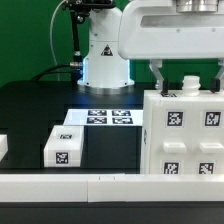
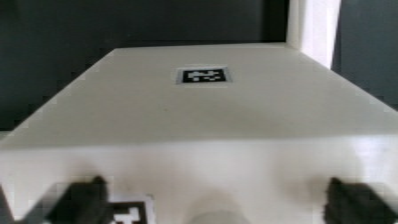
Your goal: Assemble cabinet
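Observation:
The cabinet is a large white box with several black-and-white tags, standing at the exterior view's right. A small peg sticks up from its top. My gripper hangs just above that top, open wide, with one finger on each side of the peg. In the wrist view the cabinet's white surface with one tag fills the frame, and my gripper shows two dark fingertips far apart over it, holding nothing. No loose flat panels are in view.
A smaller white block with two tags lies at the exterior view's left. The marker board lies flat behind it. A long white border rail runs along the front, and another shows in the wrist view.

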Controlling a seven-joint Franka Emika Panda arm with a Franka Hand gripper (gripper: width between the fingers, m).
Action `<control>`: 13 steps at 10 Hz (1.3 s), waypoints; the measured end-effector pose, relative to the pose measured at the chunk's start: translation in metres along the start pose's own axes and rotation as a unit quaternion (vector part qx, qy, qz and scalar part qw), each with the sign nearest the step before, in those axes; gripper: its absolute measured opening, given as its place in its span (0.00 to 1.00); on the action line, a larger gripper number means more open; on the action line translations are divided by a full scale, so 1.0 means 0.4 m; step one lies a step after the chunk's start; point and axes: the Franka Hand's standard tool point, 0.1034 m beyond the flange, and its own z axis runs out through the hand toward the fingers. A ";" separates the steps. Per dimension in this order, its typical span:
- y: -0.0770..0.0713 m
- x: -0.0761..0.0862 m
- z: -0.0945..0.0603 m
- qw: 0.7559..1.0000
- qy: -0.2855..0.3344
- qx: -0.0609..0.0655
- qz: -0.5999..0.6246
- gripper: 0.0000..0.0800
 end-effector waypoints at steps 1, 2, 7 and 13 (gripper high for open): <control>0.002 0.005 -0.027 1.000 0.006 0.003 -0.002 0.92; 0.017 -0.007 -0.062 1.000 0.011 0.009 -0.008 0.92; 0.200 -0.115 -0.124 1.000 0.021 0.006 -0.019 0.99; 0.330 -0.135 -0.035 1.000 0.009 0.016 -0.017 0.99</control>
